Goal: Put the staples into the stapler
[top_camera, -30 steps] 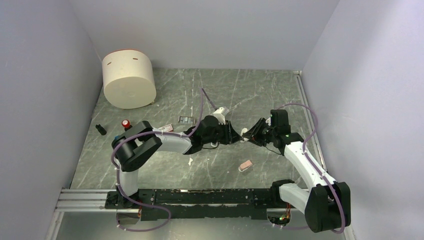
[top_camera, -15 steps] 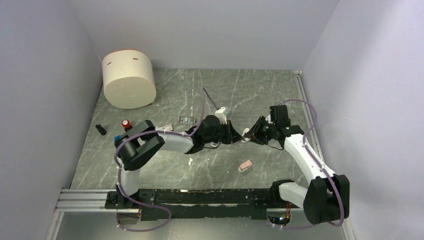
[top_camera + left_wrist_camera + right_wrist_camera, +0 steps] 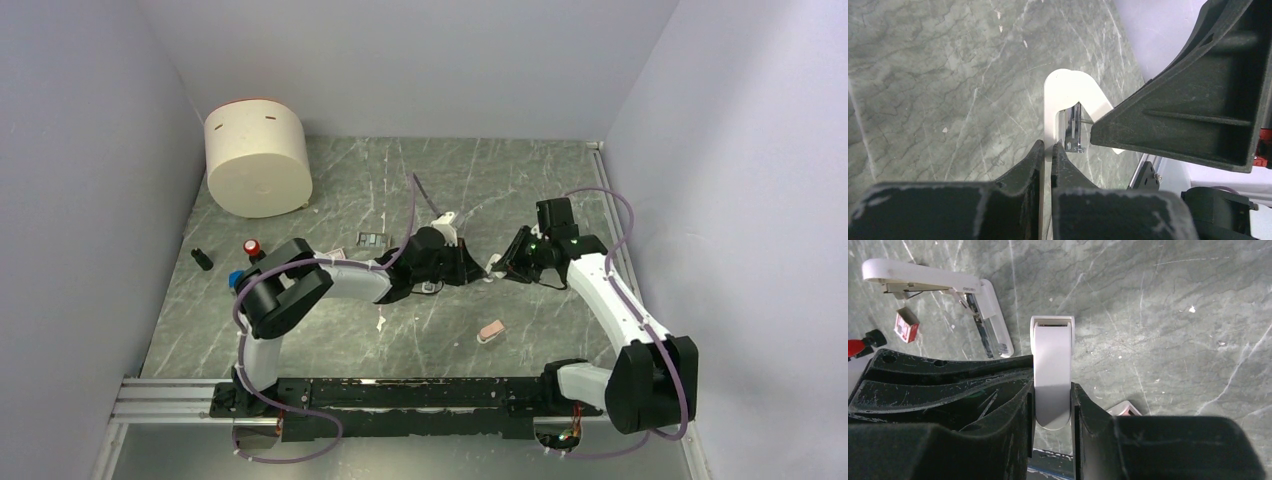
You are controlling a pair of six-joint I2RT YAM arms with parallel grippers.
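Crowded centre, room behind!
Your left gripper (image 3: pixel 1047 147) and right gripper (image 3: pixel 1052 387) meet nose to nose at the stapler (image 3: pixel 1052 340); bare worktop (image 3: pixel 500 180) lies beyond, the white drum (image 3: pixel 257 160) blocks the far-left corner.

On the grey marbled desk (image 3: pixel 500 180) lie a cream cylinder (image 3: pixel 256 160), the staples (image 3: pixel 372 239), a pink piece (image 3: pixel 490 331) and a black piece (image 3: pixel 203 258).
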